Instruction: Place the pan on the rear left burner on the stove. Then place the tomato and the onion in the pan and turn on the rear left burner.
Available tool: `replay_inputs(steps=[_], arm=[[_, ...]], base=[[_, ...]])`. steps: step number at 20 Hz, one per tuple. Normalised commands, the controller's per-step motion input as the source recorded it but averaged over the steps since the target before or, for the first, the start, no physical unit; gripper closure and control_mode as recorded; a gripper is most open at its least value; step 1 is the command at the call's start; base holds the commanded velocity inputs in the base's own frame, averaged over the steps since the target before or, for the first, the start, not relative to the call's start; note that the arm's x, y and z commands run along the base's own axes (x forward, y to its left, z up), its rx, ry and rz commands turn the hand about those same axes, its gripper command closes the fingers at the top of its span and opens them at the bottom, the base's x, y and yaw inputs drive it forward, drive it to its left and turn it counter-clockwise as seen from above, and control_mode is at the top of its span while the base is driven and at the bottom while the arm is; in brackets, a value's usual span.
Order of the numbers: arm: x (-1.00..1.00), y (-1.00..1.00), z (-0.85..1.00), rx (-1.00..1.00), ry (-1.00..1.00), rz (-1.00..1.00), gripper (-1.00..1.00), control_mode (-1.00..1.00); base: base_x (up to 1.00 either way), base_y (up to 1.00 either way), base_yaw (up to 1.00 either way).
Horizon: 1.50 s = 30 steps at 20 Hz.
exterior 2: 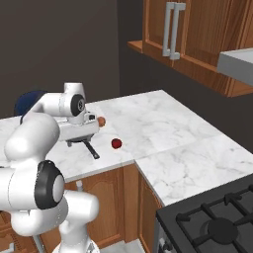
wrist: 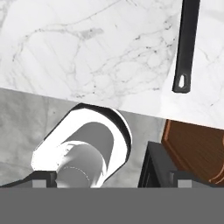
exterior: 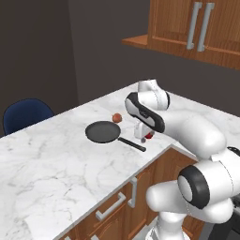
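Pan (exterior: 102,131) lies empty on the marble counter (exterior: 56,159), onion (exterior: 116,117) just beside its rim, jaws spread wide.

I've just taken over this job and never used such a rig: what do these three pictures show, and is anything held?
A white robot arm stands on a driving base. Two pictures look over it from behind, left and right; the third looks along its hand. On the white marble counter lie a shallow dark grey pan, an orange-brown onion and a dark red tomato. The black stove sits to the right. The jaws are open near the pan's handle, holding nothing.
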Motion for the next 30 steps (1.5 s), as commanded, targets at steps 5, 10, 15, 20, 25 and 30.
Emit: replay_inputs(steps=[5,10,15,20,25,30], arm=[[0.00,0.06,-0.11,0.01,0.00,-0.11,-1.00,-1.00],[0.00,0.00,-0.15,0.05,0.00,-0.10,-1.00,-1.00],[0.03,0.00,-0.23,0.01,-0.02,-0.04,-1.00,-1.00],[0.05,0.00,-0.23,0.00,-0.03,0.00,-1.00,-1.00],[0.10,0.02,-0.18,0.00,-0.03,0.00,-1.00,-1.00],[0.24,0.07,-0.04,0.00,-0.09,0.00,-1.00,-1.00]], base=[[0.00,0.00,0.00],[0.00,0.00,0.00],[0.00,0.00,0.00],[0.00,0.00,0.00],[0.00,0.00,0.00],[0.00,0.00,0.00]])
